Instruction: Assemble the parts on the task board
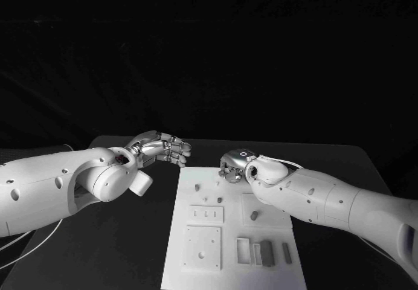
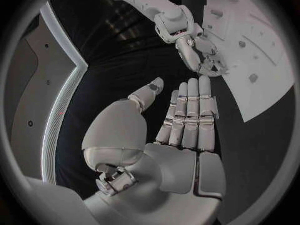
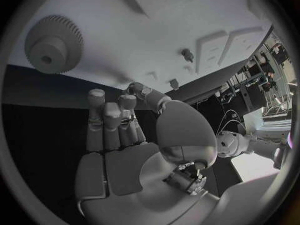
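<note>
— Any writing to read?
— None readable. The white task board (image 1: pixel 228 241) lies mid-frame on my black bench (image 1: pixel 113 254).
— Your hands?
— Left hand (image 1: pixel 162 148), upper left, fingers straight together, empty. Right hand (image 1: pixel 235 164) over the board's top edge; grip I cannot tell. A gear (image 3: pixel 53 45) lies there.

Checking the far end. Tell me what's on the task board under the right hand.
A gear lies on the task board just beyond the right hand. Whatever is directly beneath the palm is covered.

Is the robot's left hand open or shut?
Open: the left hand holds nothing, its fingers stretched out straight above the black table.
</note>
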`<state>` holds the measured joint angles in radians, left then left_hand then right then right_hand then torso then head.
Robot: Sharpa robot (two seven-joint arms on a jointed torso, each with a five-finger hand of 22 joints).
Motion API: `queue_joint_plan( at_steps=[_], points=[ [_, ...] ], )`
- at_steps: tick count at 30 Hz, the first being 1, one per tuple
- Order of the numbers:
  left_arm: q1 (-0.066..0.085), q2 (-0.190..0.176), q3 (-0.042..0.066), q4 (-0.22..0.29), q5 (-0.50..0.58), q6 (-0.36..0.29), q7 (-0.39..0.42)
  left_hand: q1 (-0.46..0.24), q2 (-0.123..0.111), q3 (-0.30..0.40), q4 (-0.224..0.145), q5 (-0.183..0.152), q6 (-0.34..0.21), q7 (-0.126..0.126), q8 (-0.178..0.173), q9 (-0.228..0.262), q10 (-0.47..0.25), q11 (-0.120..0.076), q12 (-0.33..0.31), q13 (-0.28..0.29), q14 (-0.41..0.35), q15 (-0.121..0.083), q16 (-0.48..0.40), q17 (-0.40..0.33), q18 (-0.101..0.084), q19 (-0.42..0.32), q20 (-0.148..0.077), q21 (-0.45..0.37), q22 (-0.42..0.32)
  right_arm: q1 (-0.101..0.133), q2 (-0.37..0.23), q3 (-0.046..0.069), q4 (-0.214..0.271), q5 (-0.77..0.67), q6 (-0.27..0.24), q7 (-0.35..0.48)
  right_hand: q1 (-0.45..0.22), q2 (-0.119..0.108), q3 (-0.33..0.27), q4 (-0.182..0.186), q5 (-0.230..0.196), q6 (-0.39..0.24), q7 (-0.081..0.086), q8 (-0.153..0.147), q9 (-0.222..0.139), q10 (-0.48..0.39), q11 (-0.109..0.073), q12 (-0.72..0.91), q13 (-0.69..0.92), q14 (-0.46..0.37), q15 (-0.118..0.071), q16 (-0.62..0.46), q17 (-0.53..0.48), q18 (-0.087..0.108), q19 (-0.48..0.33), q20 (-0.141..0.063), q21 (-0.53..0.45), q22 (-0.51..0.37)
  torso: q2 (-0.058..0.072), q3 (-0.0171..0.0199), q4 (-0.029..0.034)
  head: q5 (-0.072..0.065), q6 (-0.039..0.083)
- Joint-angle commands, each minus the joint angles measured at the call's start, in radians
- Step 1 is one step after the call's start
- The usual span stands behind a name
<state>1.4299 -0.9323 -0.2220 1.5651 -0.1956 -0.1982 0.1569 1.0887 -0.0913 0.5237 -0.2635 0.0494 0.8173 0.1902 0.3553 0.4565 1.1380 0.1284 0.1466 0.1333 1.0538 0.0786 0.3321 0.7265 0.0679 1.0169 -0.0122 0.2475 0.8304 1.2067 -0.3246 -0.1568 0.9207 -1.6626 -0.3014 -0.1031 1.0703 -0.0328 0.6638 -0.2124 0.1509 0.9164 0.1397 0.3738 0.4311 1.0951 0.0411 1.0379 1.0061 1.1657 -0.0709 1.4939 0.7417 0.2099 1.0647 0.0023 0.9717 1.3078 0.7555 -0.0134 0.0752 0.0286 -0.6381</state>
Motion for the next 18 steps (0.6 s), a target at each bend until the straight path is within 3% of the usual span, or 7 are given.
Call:
queue_joint_plan(
  at_steps=[1,12,18],
  points=[
    [0.003,0.002,0.001,0.003,-0.002,-0.002,0.005,-0.001,-0.010,0.000,-0.008,0.000,-0.008,-0.002,-0.004,-0.001,-0.003,0.007,-0.005,-0.001,-0.003,0.004,-0.006,0.001,0.010,0.001,-0.005,-0.005,0.002,-0.001,0.006,0.000,0.003,-0.003,-0.013,0.007,-0.006,0.006,0.001,-0.001,0.002,0.053,-0.021,0.002,0.002,-0.112,-0.031,0.007,-0.002,-0.016,-0.023,0.006,0.000,0.052,0.000,-0.005,0.005,0.018,0.000,0.0004,0.0007,0.000,0.000],
    [0.003,0.002,0.001,0.001,-0.002,-0.002,0.002,-0.001,-0.010,0.000,-0.007,0.000,-0.009,-0.002,-0.004,-0.001,-0.003,0.007,-0.005,-0.001,-0.003,0.004,-0.007,0.002,0.010,0.001,-0.005,-0.005,0.002,-0.001,0.008,0.000,0.007,0.006,-0.025,0.008,-0.006,-0.002,0.003,-0.003,0.002,0.034,-0.015,-0.009,0.000,-0.116,-0.026,0.007,-0.012,-0.018,-0.020,0.006,0.000,0.052,-0.001,-0.006,0.006,0.018,-0.001,0.0003,0.0001,0.002,-0.001],
    [0.003,0.002,0.001,0.002,-0.002,-0.003,0.002,-0.001,-0.010,0.000,-0.007,0.000,-0.009,-0.002,-0.005,-0.002,-0.002,0.007,-0.005,-0.001,-0.003,0.004,-0.007,0.002,0.010,0.001,-0.005,-0.005,0.002,-0.001,0.011,0.000,0.004,0.010,-0.005,0.012,-0.005,-0.008,0.003,-0.005,0.002,0.029,-0.013,-0.013,0.000,-0.119,-0.024,0.007,-0.017,-0.020,-0.018,0.006,-0.001,0.052,-0.002,-0.006,0.006,0.017,0.000,0.0004,-0.0001,0.002,-0.001]
  ],
)
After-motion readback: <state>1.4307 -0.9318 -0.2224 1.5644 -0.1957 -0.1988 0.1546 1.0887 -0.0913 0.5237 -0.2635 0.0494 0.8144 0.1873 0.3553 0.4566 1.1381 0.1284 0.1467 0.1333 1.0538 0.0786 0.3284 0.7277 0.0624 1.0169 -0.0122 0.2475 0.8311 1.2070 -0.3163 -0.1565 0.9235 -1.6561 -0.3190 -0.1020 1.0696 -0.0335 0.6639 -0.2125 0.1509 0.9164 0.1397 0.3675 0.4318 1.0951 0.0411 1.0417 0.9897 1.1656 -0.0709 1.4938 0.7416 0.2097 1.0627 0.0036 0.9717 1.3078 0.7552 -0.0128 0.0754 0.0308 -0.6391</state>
